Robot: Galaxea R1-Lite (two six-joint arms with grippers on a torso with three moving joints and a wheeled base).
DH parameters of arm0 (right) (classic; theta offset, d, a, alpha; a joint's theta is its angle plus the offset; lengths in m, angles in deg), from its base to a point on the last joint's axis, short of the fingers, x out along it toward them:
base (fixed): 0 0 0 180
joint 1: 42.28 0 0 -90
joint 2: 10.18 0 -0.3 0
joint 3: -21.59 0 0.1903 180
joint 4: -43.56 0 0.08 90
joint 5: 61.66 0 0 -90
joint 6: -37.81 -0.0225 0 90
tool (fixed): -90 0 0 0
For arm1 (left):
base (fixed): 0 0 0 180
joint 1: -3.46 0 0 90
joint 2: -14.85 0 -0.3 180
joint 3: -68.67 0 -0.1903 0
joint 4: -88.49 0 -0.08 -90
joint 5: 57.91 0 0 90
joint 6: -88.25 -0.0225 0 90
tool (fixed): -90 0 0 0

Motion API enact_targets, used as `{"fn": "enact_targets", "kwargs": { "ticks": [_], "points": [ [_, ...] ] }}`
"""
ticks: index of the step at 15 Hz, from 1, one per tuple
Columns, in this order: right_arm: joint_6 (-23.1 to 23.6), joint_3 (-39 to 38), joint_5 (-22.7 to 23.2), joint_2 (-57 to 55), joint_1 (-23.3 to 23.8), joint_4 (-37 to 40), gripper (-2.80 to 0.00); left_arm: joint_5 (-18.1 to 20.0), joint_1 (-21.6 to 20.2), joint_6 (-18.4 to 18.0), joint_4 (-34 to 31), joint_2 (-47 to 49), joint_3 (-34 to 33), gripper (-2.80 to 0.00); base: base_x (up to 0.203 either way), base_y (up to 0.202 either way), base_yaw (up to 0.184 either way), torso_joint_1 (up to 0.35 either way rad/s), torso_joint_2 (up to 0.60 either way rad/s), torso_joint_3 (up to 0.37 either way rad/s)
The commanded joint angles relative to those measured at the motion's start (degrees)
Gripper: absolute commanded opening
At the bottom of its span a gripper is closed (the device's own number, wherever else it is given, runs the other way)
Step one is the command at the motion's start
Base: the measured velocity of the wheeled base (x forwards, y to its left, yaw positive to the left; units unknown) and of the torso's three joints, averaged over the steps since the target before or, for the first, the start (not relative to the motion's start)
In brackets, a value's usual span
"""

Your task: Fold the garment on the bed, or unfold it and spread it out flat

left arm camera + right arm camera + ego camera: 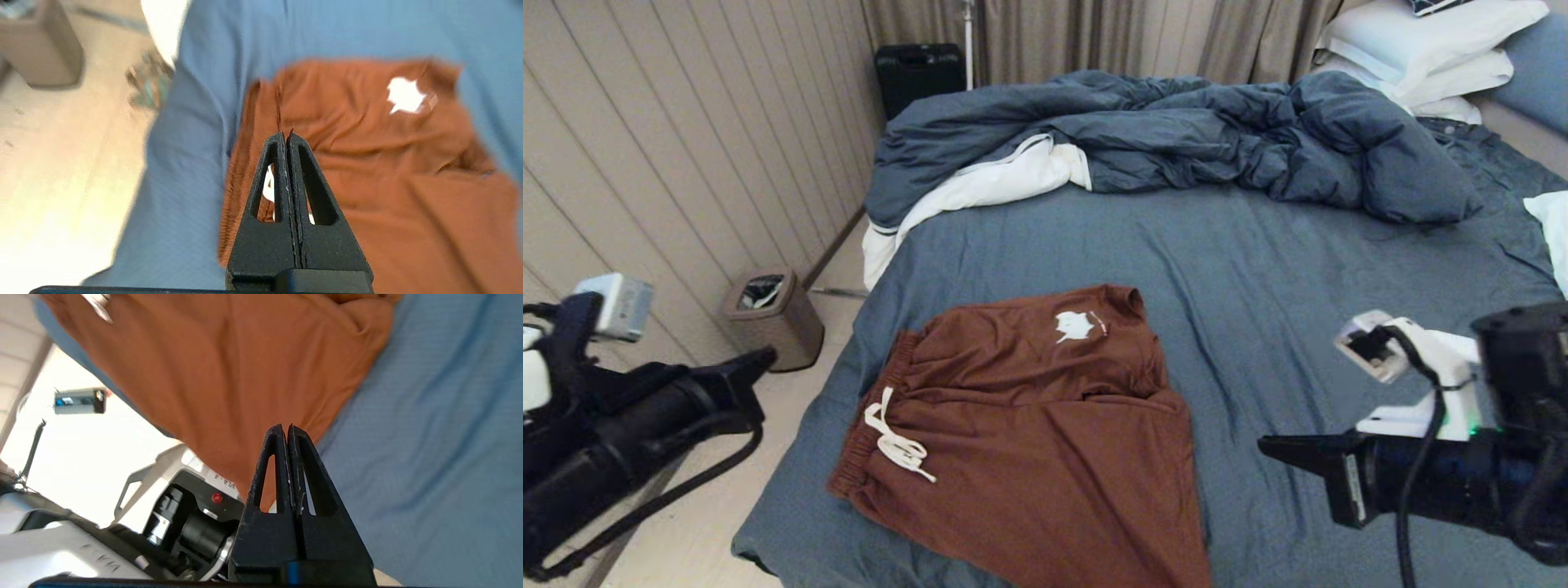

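Shorts (1037, 425) lie spread on the near part of the bed (1298, 269), on the blue sheet, waistband toward the bed's left edge, white drawstring (894, 441) loose on top, white mark (1074, 325) on the far leg. The near leg reaches the bed's near edge. Left tool (764, 359) hangs off the bed's left side over the floor, fingers pressed together, holding nothing. Right tool (1270, 445) hovers over the sheet just right of the shorts, fingers together, empty. Duvet (1176, 139) is bunched at the far end, pillows (1421, 49) in the far right corner. Bin (772, 318) stands on the floor left of the bed.
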Motion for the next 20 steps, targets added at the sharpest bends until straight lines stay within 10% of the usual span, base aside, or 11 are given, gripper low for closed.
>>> {"fn": "enact_targets", "kwargs": {
  "ticks": [1,5,8,13,17,20],
  "points": [
    [-0.68,0.53,-0.02,14.63,0.26,5.73,-2.8,0.12,-0.36,-0.09,-18.79,-21.03,4.5,-2.8,0.0,0.0,0.0,0.0,0.0,0.0],
    [-2.75,1.29,-0.79,39.29,3.76,23.15,-2.8,-2.43,-0.78,-0.27,-48.31,-46.21,8.9,-2.8,0.0,0.0,0.0,0.0,0.0,0.0],
    [-2.99,-2.37,-1.25,53.95,11.84,32.16,-2.8,-9.59,-1.61,-0.53,-58.84,-57.68,4.5,-2.8,0.0,0.0,0.0,0.0,0.0,0.0],
    [0.76,-24.25,-3.14,56.32,14.8,15.94,-2.8,-13.58,-11.44,0.15,-63.29,-59.42,-1.46,-2.8,0.0,0.0,0.0,0.0,0.0,0.0],
    [2.83,-37.7,-7.09,56.28,15.02,-2.71,-2.8,-8.92,-14.55,-10.56,-57.38,-69.48,-12.6,-2.8,0.0,0.0,0.0,0.0,0.0,0.0],
    [2.13,-37.73,-7.84,56.27,15.04,1.21,-2.8,-1.52,-14.82,-11.81,-54.04,-73.89,-15.44,-2.8,0.0,0.0,0.0,0.0,0.0,0.0]
  ]
}}
